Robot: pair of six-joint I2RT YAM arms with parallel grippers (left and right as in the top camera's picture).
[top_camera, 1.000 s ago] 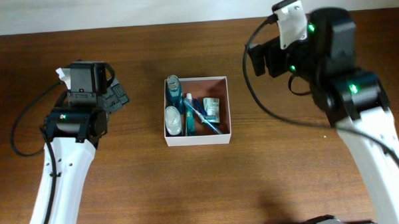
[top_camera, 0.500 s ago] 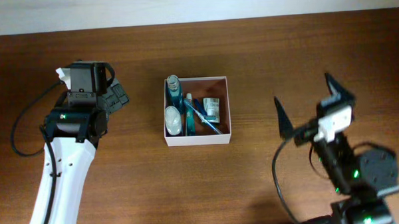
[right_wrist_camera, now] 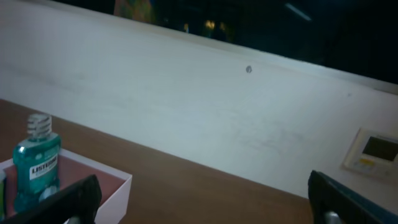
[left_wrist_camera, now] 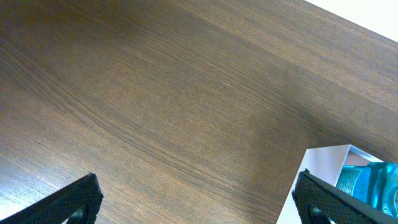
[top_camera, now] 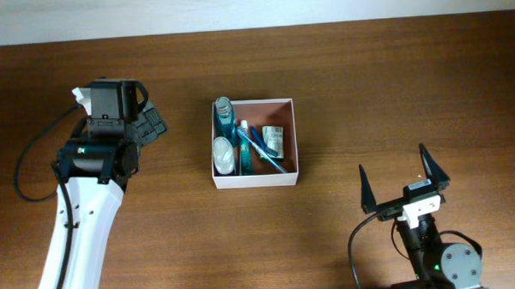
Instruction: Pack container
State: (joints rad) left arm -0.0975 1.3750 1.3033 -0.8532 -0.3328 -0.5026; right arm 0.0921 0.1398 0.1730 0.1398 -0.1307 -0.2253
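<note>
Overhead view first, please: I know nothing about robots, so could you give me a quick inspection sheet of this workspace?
Surface: brown wooden table, bare wood around the box.
Job's things: container mid-table, holding a teal mouthwash bottle, a pale rounded item, a blue toothbrush and a small packet.
Clutter: nothing seen outside the container.
Grippers: left gripper open, empty, left of the container; right gripper open, empty, near the table's front edge.
Cables: black cable looping at the left side; second black cable at the front right.
Surroundings: white wall behind the table, with a small wall panel.
</note>
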